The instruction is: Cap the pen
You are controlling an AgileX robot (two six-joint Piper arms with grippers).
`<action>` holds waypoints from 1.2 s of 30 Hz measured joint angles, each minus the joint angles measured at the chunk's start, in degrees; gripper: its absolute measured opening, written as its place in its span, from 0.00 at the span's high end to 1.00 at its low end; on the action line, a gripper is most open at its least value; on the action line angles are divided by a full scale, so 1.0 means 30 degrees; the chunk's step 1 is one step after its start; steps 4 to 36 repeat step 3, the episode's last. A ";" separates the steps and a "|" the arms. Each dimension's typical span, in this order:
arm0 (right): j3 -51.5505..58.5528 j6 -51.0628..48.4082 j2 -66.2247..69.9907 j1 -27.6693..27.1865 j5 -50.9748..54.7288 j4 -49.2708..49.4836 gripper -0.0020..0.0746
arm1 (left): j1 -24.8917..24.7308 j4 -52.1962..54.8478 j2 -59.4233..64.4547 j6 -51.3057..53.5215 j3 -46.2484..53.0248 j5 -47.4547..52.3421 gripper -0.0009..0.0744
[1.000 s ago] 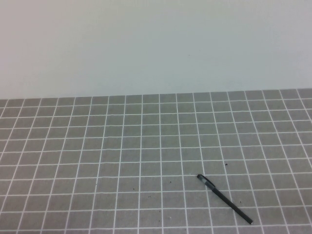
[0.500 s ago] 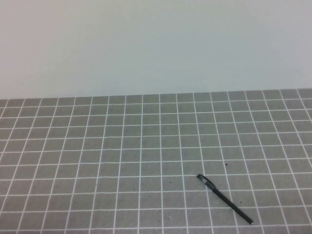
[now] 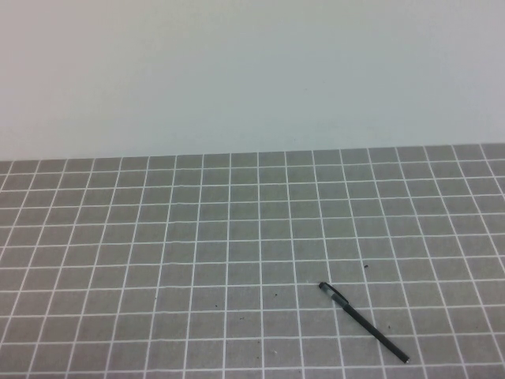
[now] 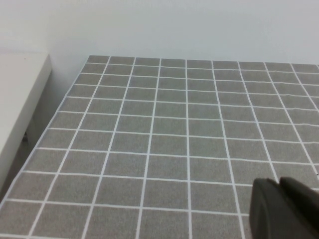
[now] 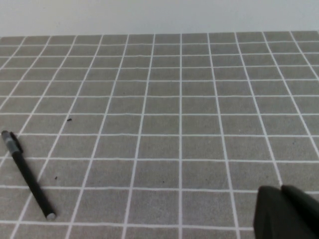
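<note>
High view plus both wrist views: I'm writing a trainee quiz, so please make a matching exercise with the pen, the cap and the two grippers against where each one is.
Things:
1. pen
2. cap
3. left gripper
4. right gripper

Places:
A. on the pen's end farther from the robot
B. outside the high view, over bare grid mat, no pen in its wrist view
C. lying flat on the mat, near right part
D. outside the high view, over the mat, pen showing in its wrist view

Pairs: 1-C, 2-A, 3-B, 4-D
</note>
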 joint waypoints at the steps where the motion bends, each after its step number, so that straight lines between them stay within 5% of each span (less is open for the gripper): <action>1: 0.0000 0.0000 0.0000 0.0000 0.0000 0.0000 0.98 | 0.0000 0.0000 0.0000 0.0000 0.0000 0.0000 0.99; 36: 0.0000 0.0000 0.0000 0.0000 0.0000 0.0033 0.98 | 0.0000 0.0000 0.0000 0.0000 0.0000 0.0000 0.99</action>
